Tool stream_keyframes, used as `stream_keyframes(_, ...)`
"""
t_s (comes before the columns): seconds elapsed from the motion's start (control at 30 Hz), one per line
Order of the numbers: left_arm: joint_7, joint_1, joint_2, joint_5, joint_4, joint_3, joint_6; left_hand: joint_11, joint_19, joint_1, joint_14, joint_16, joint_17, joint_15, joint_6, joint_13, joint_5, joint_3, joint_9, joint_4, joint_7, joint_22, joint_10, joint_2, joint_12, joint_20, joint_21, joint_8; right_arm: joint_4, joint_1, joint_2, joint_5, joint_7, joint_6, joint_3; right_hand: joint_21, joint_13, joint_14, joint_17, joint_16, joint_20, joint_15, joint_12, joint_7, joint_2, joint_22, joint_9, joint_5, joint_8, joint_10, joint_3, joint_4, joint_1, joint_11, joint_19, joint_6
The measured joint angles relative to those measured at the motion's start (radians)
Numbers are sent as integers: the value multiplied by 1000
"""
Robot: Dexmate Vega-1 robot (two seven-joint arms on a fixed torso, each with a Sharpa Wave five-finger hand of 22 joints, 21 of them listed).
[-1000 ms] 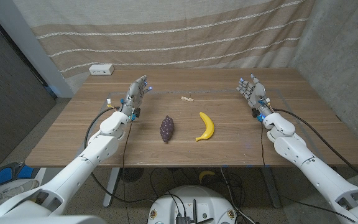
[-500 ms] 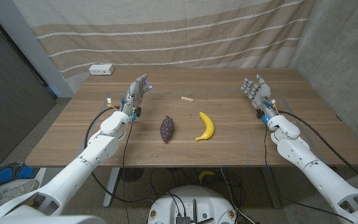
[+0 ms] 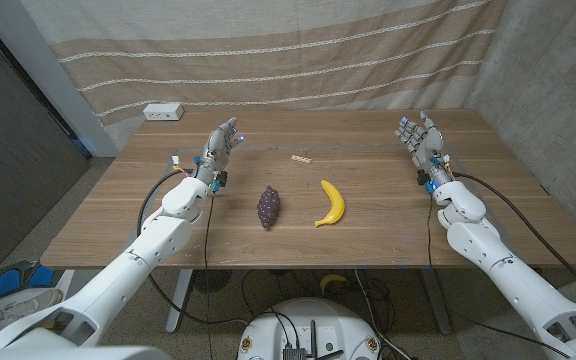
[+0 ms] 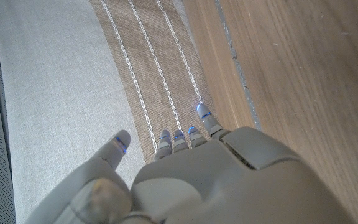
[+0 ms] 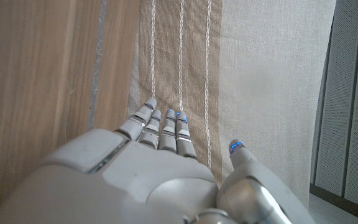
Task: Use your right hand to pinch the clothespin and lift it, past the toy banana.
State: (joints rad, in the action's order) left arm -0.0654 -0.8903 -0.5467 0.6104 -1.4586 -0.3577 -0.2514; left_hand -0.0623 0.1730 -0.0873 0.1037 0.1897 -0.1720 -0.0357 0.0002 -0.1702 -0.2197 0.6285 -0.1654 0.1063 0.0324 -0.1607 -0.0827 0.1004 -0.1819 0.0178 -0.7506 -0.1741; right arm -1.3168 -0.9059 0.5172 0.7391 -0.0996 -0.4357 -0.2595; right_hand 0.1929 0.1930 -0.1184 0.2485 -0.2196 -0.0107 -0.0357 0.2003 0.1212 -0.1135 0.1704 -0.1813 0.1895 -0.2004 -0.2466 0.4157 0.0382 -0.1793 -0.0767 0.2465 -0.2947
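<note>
Spanning nearly the whole head view, your wooden table (image 3: 168,225) is backed by a beige curtain (image 3: 268,50) with thin white stripes. Your two arms come in from the bottom corners and reach up along either side of the tabletop.

Your left hand (image 3: 220,148) stands on the left side of the table with its fingers extended and apart, holding nothing; the left wrist view shows the same, with the fingers (image 4: 182,138) pointing toward the striped curtain and the thumb spread off to the side. Your right hand (image 3: 420,140) is raised at the right side, near the far edge, its fingers apart too and nothing between them; in the right wrist view the fingers (image 5: 166,127) point at the curtain with the thumb held away from them.

Between your hands, the toy banana (image 3: 332,203) lies near the middle of the table, curved, with one tip toward you. Just beside it on its left sits a dark purple bunch of toy grapes (image 3: 269,206).

Your clothespin (image 3: 302,158) lies flat beyond the banana, toward the curtain, well apart from your right hand and touched by nothing.

At the far left corner rests a white power strip (image 3: 164,112).
</note>
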Motion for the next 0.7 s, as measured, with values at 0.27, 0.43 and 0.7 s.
stream_keyframes(0.27, 0, 3, 1, -5, 10, 0, -12, 0, -2, 0, 0, 0, 0, 0, 0, 0, 0, 5, 0, -5, 0, 0, 0, 0, 0, -2, 4, 0, -14, 8, 4, -48, 44, -30, 1, 0, 0, -11, -7, -3, -7, 0, 5, -5, -19, 0, 0, -5, 0, -16, 12, -20, -19, 6, 7, -16)
stream_keyframes(0.43, 0, 3, 0, -7, 15, 2, -15, 0, -4, 0, 0, 0, 0, 0, 0, 0, 0, 3, 0, -12, 0, 0, 0, 0, 0, -4, 7, 0, -16, 15, 4, -78, 67, -40, 0, 0, 0, -11, -7, -7, -14, 0, 7, -9, -18, 0, 0, -5, 0, -23, 15, -31, -18, 2, 14, -20)
stream_keyframes(0.7, 2, 3, -1, -8, 23, 5, -26, 0, -7, 0, 0, 0, 0, 0, 5, 0, 0, 6, 0, -21, 5, 0, 0, 0, 0, -11, 15, 0, -37, 30, 14, -141, 114, -46, -15, 8, 0, -26, -15, -7, -25, -3, 7, -11, -22, 0, 0, -5, 0, -35, 28, -58, -44, 6, 25, -32)
